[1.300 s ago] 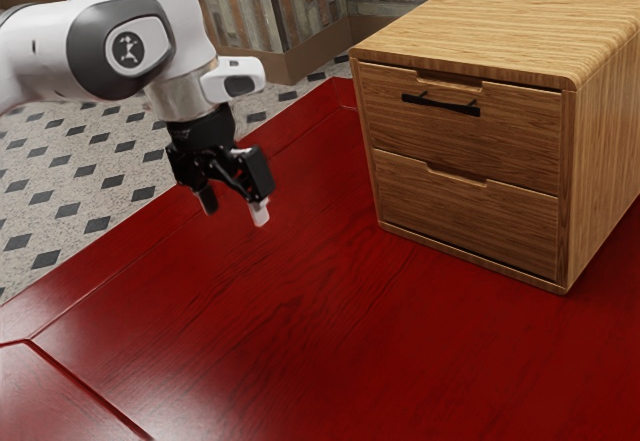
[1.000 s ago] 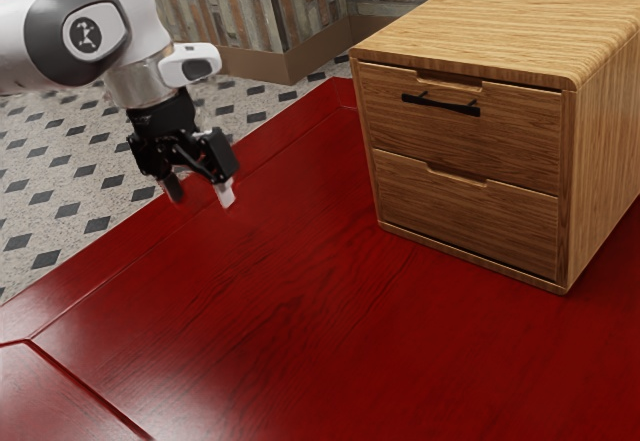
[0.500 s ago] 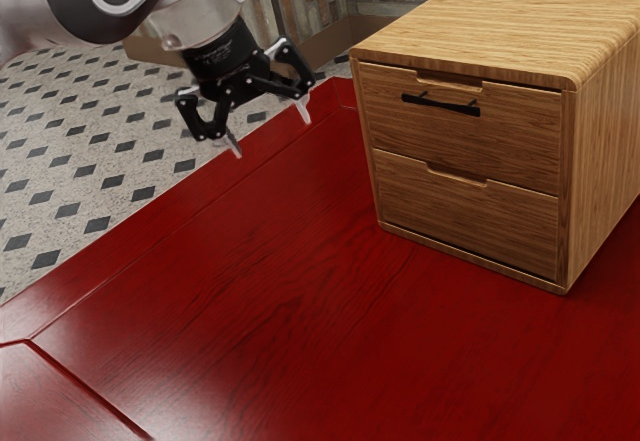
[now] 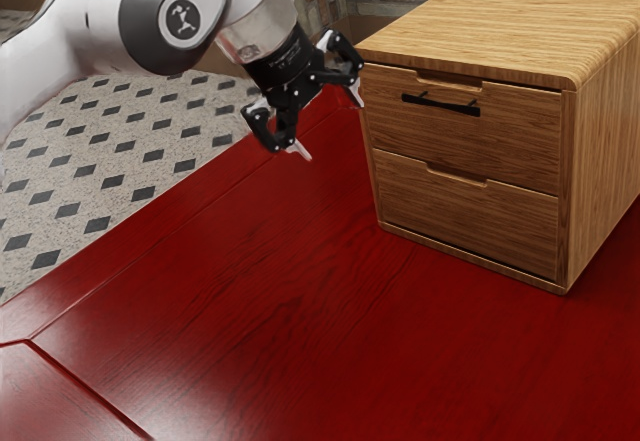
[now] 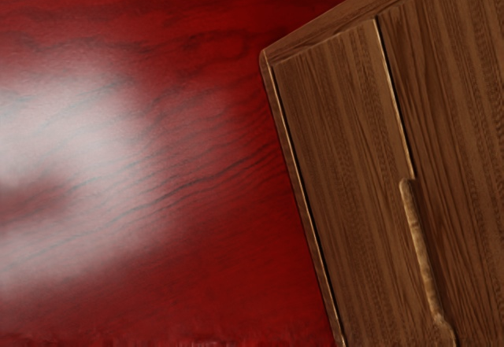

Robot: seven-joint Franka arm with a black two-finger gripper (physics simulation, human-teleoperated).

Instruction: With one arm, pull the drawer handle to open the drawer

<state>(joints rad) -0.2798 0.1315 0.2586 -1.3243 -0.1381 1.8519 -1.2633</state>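
Observation:
A wooden two-drawer cabinet (image 4: 500, 31) stands on the red table (image 4: 300, 321) at the exterior view's right. Its top drawer (image 4: 460, 131) carries a thin black handle (image 4: 441, 105), and both drawers sit flush with the front. My gripper (image 4: 328, 121) hovers open just off the cabinet's left front corner. It is tilted sideways with its fingers spread toward the drawer fronts, left of the handle and touching nothing. In the wrist view the cabinet front (image 5: 378, 166) fills one side, with a carved finger notch (image 5: 417, 252) between two drawer faces.
The lower drawer (image 4: 465, 216) has only a carved notch at its upper edge. The red table stretches wide in front of the cabinet. Beyond the table's left edge lies a tiled floor (image 4: 90, 161), with a brick wall behind.
My arm has swung from the table's left side up and right to the cabinet's front corner. The hand has turned from pointing down to pointing sideways, fingers spread wider.

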